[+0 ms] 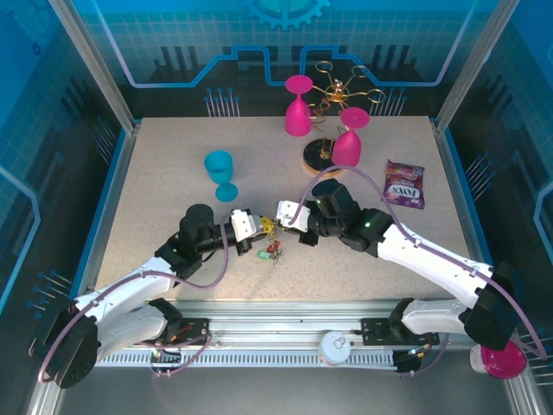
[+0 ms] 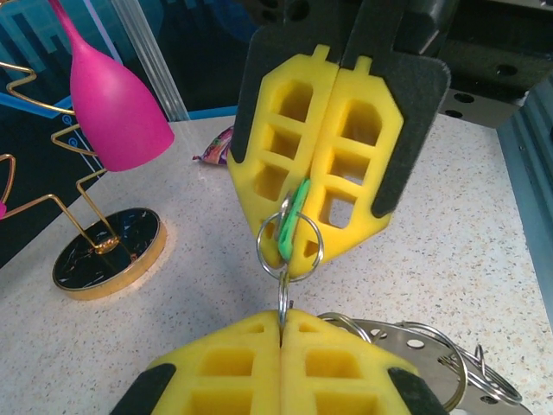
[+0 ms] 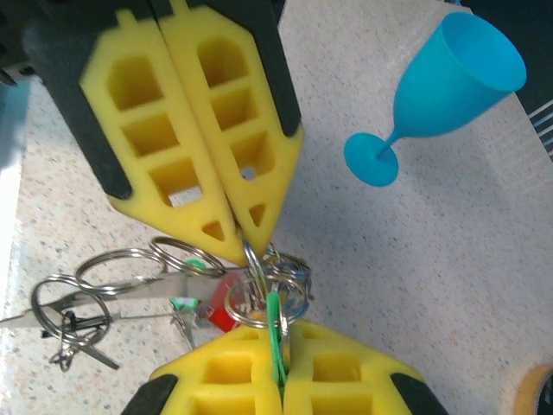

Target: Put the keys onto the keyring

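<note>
While jaws pinch keyring (image 2: 282, 298), keys (image 3: 220, 313) clustered beside

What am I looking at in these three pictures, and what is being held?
Two robot arms with two-finger grippers work over a table. The overhead picture looks down from above and behind them; the other two come from cameras on each wrist. The left gripper is shut on a thin metal ring; the right gripper pinches a green-tagged key. More keys and rings hang below the grippers; on the table are a blue goblet, a sweets packet and a stand with pink goblets.
</note>
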Motion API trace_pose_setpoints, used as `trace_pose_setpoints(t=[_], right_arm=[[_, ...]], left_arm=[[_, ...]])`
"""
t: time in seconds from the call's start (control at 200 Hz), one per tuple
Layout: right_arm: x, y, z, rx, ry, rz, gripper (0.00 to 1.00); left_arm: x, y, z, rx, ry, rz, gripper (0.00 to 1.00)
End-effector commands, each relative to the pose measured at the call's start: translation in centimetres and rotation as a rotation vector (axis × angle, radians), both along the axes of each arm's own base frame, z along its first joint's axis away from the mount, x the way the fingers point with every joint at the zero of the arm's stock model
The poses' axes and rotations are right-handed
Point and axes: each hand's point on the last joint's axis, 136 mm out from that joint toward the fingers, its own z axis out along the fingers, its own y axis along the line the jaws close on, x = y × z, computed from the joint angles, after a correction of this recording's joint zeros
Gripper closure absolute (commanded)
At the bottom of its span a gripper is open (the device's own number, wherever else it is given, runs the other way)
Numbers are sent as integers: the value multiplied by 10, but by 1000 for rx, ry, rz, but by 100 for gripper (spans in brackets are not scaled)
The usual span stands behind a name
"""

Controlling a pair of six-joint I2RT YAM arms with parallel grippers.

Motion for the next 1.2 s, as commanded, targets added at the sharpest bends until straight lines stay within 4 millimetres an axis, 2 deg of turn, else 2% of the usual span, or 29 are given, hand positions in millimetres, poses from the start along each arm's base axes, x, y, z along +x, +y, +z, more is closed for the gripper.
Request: trace_pose_setpoints(t=[0.0,0.045,0.115,0.24,0.355,0.46,0.53,0.635,0.7,0.791,0.891,0.996,1.086,1.191], right_arm=[[10,-3,22,-28,-85,-26,100],[12,-5,21,-49,-94,-33,100],[15,-8,23,-72,-111,-43,100],[22,-9,26,-109,-139,-50,100],[28,-3,28,-121,-140,-38,100],[26,14,35,-94,-140,0,100],[23,31,40,-71,-133,35,100],[12,58,46,-14,-100,101,100],[4,77,52,38,-58,141,100],[-3,94,48,98,20,175,100],[3,100,29,121,96,151,100],[21,93,-2,110,179,84,100],[36,78,-35,51,215,28,100],[56,43,-75,-78,198,-42,100]], left_arm=[[12,6,-2,32,5,56,85],[12,7,0,25,3,64,67],[13,9,0,15,6,83,51],[15,18,0,7,-3,139,36],[20,34,20,-81,-55,248,22],[31,68,45,-198,-124,457,15],[36,102,67,-314,-178,636,7],[38,152,90,-428,-225,874,3],[37,170,99,-478,-225,952,3],[39,183,107,-515,-201,1015,3],[45,190,107,-502,-159,1073,3],[56,197,98,-467,-107,1155,2],[65,201,85,-439,-59,1195,2],[74,204,72,-419,-10,1223,2]])
